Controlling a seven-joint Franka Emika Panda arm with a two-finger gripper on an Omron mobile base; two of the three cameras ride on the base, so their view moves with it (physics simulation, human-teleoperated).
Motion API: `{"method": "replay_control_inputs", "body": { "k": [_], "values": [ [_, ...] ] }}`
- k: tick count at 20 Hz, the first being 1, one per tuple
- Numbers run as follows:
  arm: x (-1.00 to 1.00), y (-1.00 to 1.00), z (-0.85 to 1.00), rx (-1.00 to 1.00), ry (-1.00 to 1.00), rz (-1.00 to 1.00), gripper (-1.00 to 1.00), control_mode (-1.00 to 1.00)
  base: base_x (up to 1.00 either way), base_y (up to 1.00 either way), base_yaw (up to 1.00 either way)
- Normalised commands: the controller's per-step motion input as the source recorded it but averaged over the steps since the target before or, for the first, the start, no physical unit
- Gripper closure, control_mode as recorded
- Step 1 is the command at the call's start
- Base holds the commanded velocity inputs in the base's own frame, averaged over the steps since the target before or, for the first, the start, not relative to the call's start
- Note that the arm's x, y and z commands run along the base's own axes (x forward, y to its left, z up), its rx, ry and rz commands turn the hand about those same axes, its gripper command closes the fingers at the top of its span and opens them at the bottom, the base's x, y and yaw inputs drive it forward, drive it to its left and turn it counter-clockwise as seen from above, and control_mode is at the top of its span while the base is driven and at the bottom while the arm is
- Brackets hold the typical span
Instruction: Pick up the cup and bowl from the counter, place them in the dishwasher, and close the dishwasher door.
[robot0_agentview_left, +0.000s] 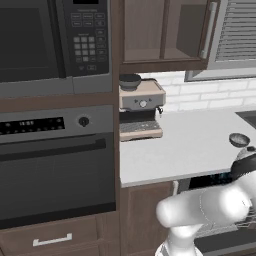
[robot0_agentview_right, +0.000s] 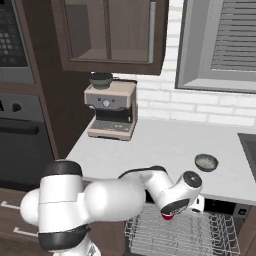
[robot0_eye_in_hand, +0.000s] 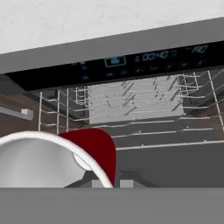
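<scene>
An espresso machine (robot0_agentview_left: 141, 111) is seen at the far left end of the worktop, against the white brick wall (robot0_agentview_right: 200, 107). A microwave (robot0_agentview_left: 52, 42) is mounted above a black-glass wall oven (robot0_agentview_left: 55, 165) at left. Wood wall cabinets (robot0_agentview_right: 112, 35) hang above; a louvred window (robot0_agentview_right: 225, 42) is at right.

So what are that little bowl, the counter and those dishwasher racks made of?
It's all rendered, so this goes by looks. The bowl: probably glazed ceramic or stoneware, dark grey-brown with a paler rim and a soft sheen. The counter: a pale, matte, faintly mottled slab, like stone or composite. The dishwasher racks: thin grey wire grids with upright tines, likely coated metal.
</scene>
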Motion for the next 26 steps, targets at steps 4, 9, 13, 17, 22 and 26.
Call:
{"method": "replay_control_inputs", "body": {
  "k": [4, 9, 13, 17, 22, 26],
  "values": [
    [0.0, 0.2, -0.01, 0.05, 0.0, 0.02, 1.0, -1.0, 0.0, 0.0, 0.0],
    [-0.01, 0.29, -0.13, 0.05, 0.0, 0.04, 1.0, -1.0, 0.0, 0.0, 0.0],
    [-0.01, 0.32, -0.34, 0.01, 0.0, 0.06, 1.0, -1.0, 0.0, 0.0, 0.0],
    [0.0, 0.3, -0.33, 0.0, 0.0, 0.03, 1.0, -1.0, 0.0, 0.0, 0.0],
    [0.09, 0.03, -0.57, 0.0, 0.0, 0.0, 1.0, -1.0, 0.0, 0.0, 0.0],
    [0.09, 0.0, -0.64, 0.0, -0.02, 0.0, 1.0, -1.0, 0.0, 0.0, 0.0]
  ]
}}
